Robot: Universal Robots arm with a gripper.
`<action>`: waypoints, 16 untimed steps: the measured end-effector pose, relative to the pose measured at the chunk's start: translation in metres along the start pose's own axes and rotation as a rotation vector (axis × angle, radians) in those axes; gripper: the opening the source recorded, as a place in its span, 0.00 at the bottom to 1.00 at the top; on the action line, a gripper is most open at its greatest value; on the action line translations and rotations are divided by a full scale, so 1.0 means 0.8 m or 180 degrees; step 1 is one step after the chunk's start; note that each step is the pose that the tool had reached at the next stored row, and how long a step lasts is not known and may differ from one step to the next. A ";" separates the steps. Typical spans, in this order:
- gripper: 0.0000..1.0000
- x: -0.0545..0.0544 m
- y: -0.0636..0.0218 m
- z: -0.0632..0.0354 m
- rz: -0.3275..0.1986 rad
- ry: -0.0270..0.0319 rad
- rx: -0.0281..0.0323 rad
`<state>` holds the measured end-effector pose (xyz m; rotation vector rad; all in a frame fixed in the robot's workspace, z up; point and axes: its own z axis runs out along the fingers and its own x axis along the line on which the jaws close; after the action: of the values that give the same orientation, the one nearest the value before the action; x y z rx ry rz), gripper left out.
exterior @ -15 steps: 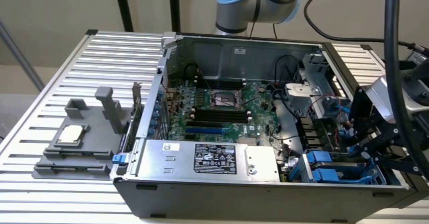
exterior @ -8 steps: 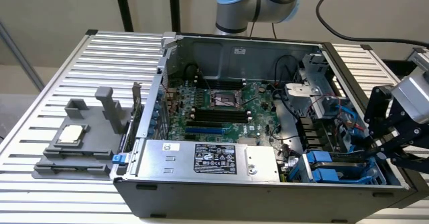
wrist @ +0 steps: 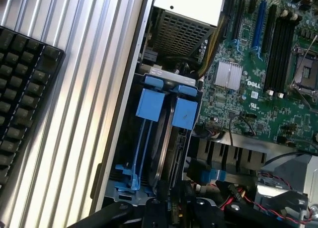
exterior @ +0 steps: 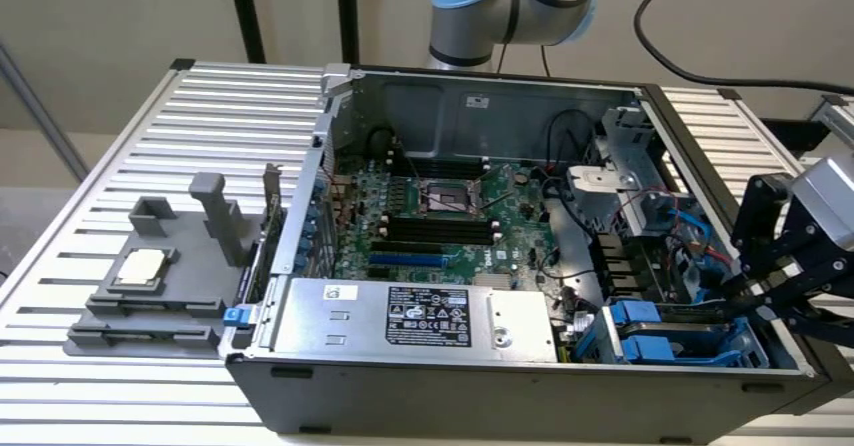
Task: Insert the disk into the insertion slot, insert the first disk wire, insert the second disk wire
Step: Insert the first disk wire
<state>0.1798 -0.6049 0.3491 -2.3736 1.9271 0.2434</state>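
While the open steel case [exterior: 400,391] is sitting on the ribbed aluminium tabletop [exterior: 227,116], its green motherboard [exterior: 441,216] is lying flat inside. A boxy silver power supply [exterior: 414,316] with a black label is filling the near side. Toward the exterior view's right, the slot [exterior: 663,334] is showing as a dark grey cage with glossy blue plastic latches. The disk [wrist: 175,151] appears to be standing on edge inside it, a thin grey slab between blue rails, though how deep it is sitting is hard to tell. The black, jointed pincer [exterior: 750,304] is reaching down into the case just beside the cage, on the exterior view's right. It is partly open, though whether it is touching the disk cannot be told. A grey plastic fixture block [exterior: 147,296] with upright posts is resting on the tabletop beside the case, at the exterior view's left. A black keyboard [wrist: 25,89] is lying on the slats. A plain beige wall [exterior: 107,16] is standing behind.
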 end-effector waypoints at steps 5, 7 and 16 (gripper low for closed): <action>0.16 0.001 0.000 0.003 -0.0007 0.0000 -0.0001; 0.15 0.001 0.000 0.003 -0.0010 -0.0001 -0.0002; 0.11 0.000 0.001 -0.002 -0.0020 0.0000 -0.0003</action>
<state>0.1794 -0.6051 0.3504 -2.3797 1.9198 0.2441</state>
